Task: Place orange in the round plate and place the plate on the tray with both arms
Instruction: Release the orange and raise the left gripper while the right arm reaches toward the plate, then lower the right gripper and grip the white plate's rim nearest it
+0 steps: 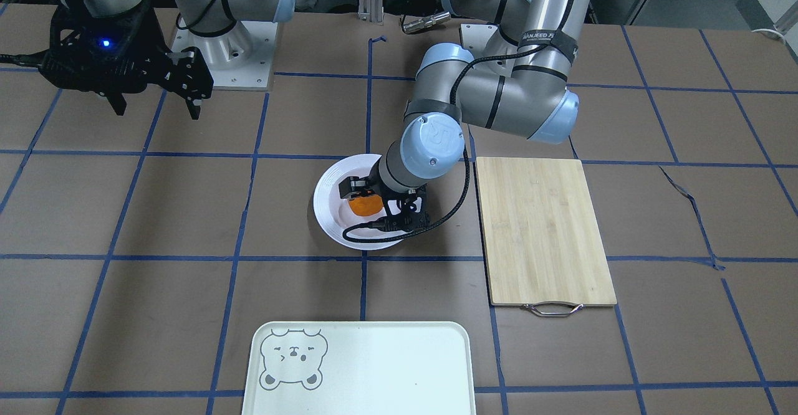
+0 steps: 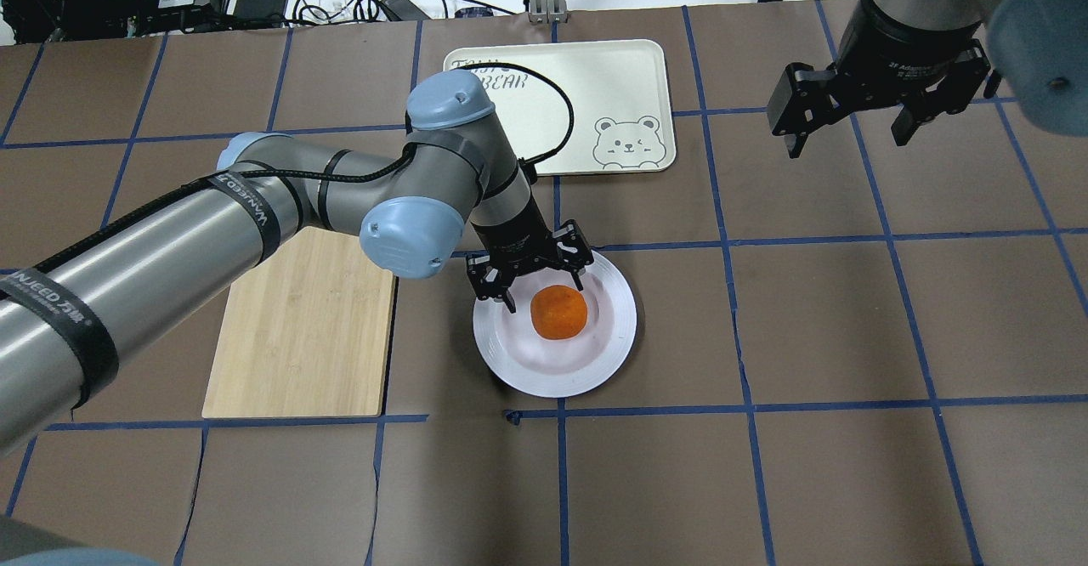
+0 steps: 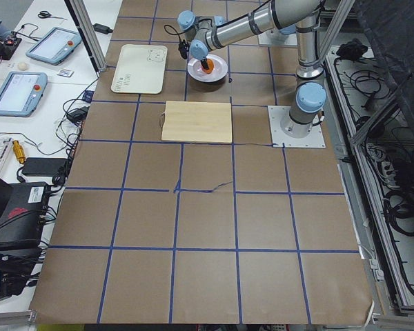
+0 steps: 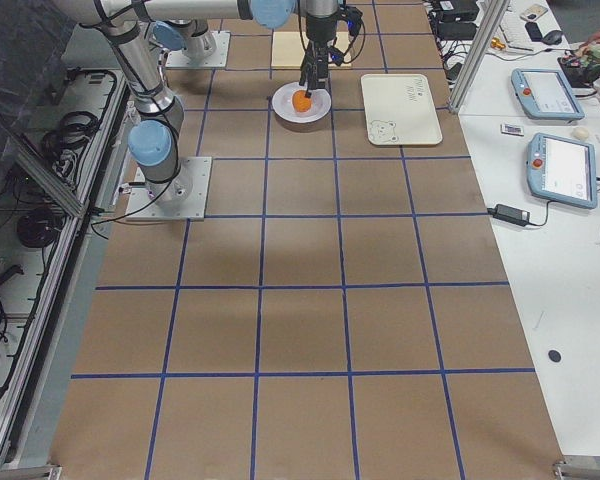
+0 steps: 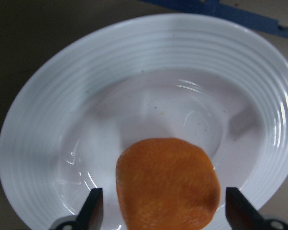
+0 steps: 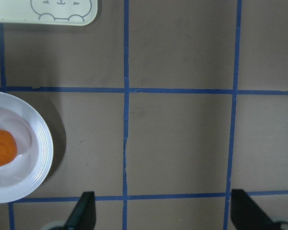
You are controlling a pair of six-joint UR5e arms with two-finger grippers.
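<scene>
In the sunken centre of the round plate [image 2: 552, 383], noted the orange [image 2: 558, 312], seated and apparently at rest. Noted the left gripper [image 2: 544, 291] poised directly over it with jaws spread wider than the fruit and clear gaps on both sides in the wrist view; gripping nothing. Noted the right gripper [image 2: 848, 137] hanging above the table [image 2: 850, 336], well apart from the plate, jaws likewise spread and empty. Located the tray [image 2: 586, 82] well apart from the plate, toward the far edge. Located a bamboo cutting board [image 2: 302, 336] near the plate on the left arm's side.

Judged the first step effectively complete and the plate transfer not yet begun.

Hazards flagged:
- Clipping the orange with a fingertip on withdrawal, given the close straddle; likely to set it rolling across the glossy well.
- Slipping off the rim, given smooth glaze and a shallow lip lying close to the table.
- Tilting the plate through uneven lift between the two arms; likely to spill the fruit.
- Snagging the black wrist cable [image 1: 374, 237], looped over the rim.
</scene>
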